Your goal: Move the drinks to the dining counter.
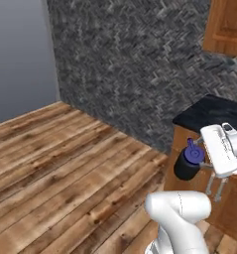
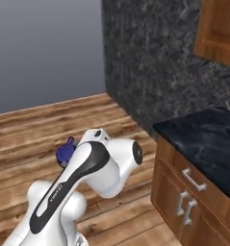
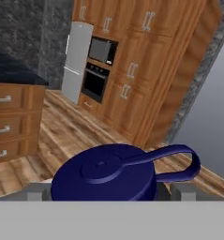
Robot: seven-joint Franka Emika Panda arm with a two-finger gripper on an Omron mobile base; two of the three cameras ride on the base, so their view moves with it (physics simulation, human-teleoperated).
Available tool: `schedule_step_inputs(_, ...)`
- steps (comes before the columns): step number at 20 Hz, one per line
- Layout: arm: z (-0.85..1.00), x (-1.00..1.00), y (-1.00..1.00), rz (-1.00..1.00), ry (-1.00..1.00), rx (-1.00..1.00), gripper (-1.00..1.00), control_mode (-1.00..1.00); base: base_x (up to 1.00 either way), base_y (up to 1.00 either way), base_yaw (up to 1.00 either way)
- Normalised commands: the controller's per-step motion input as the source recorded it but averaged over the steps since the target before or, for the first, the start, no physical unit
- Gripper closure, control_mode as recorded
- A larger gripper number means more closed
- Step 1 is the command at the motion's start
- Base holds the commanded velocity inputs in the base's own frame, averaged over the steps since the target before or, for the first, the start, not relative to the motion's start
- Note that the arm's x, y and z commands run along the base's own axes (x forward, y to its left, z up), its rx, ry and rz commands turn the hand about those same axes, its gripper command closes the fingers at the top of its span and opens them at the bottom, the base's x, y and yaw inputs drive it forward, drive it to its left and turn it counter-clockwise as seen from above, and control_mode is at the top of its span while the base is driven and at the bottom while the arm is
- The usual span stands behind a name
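Blue-capped black bottle (image 1: 188, 162) riding clamped in gripper (image 3: 112, 187); I'm carrying it in transit. Next: reaching marbled counter (image 2: 208, 139), lowering upright, releasing.

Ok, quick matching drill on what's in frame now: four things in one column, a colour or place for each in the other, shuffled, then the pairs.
Things:
1. bottle cap
2. marbled countertop
3. fridge
4. black bottle

Colour or place:
A. steel grey, beside the wall oven
B. blue, with a loop handle
C. between the fingers of the gripper, off the floor
D. black-blue stone over wooden drawers

Pairs: 1-B, 2-D, 3-A, 4-C
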Motion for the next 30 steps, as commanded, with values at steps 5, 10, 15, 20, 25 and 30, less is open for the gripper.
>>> schedule_step_inputs(5,0.0,0.0,0.0,0.0,0.0,0.0,1.0,1.0,0.0,0.4,0.84)
schedule_step_inputs(10,0.0,0.0,0.0,0.0,0.0,0.0,1.0,1.0,-0.03,0.43,0.9)
schedule_step_inputs(15,0.0,0.0,0.0,0.0,0.0,0.0,1.0,1.0,-0.02,0.41,0.91)
schedule_step_inputs(20,0.0,0.0,0.0,0.0,0.0,0.0,1.0,1.0,-0.01,0.47,0.89)
schedule_step_inputs(25,0.0,0.0,0.0,0.0,0.0,0.0,1.0,1.0,0.0,0.48,0.85)
schedule_step_inputs(30,0.0,0.0,0.0,0.0,0.0,0.0,1.0,1.0,0.0,0.36,0.79)
